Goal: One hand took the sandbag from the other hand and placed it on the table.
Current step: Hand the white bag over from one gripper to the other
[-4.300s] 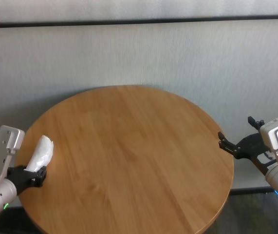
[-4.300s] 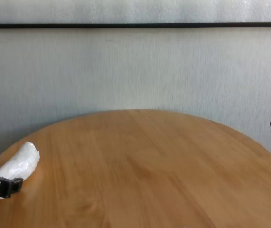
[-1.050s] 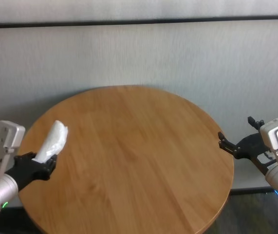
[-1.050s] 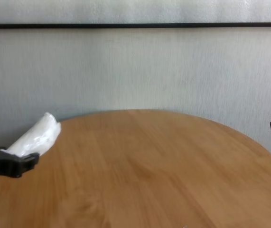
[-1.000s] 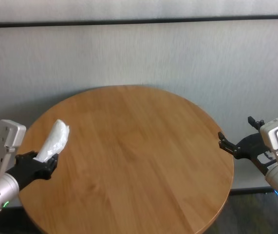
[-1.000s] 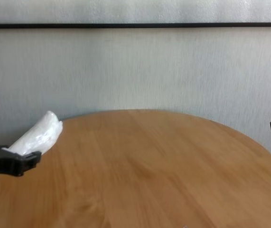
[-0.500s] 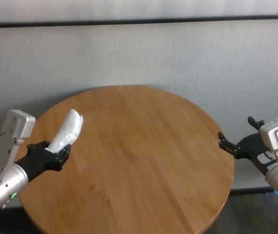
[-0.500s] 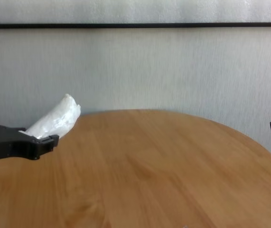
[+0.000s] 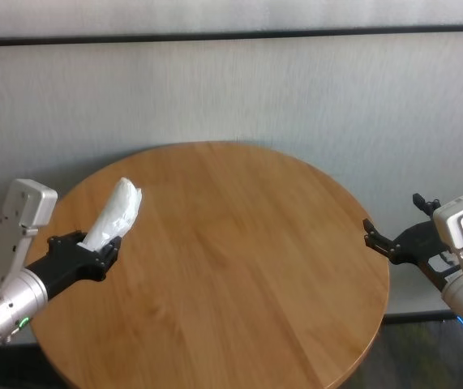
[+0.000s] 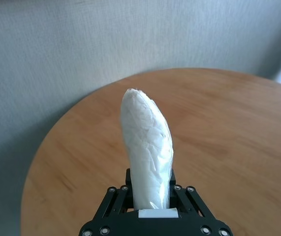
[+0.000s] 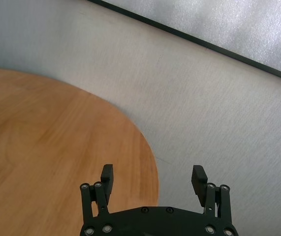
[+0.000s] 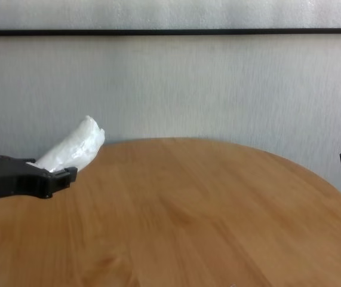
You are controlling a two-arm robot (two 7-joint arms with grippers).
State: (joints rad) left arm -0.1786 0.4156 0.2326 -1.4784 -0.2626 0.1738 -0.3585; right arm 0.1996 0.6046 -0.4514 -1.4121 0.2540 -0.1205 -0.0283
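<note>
The round wooden table stands before a pale grey wall crossed by a dark horizontal strip near the top. Nothing lies on the tabletop, and nothing stands between the two grippers across it.

The left gripper, the one with a green light at its wrist, hangs above the table's left part, its jaws shut on the lower end of the sandbag. The bag is clear of the wood, held in the air. Its long axis runs in line with the gripper: it sticks out past the fingertips, rising and pointing away from the robot toward the wall, leaning a little toward the table's middle. In the left wrist view the sandbag narrows to a rounded free tip, its skin crinkled.

The right gripper sits off the table's right edge, well apart from the bag, jaws spread wide and holding nothing; the right wrist view shows its fingers parted over the rim.
</note>
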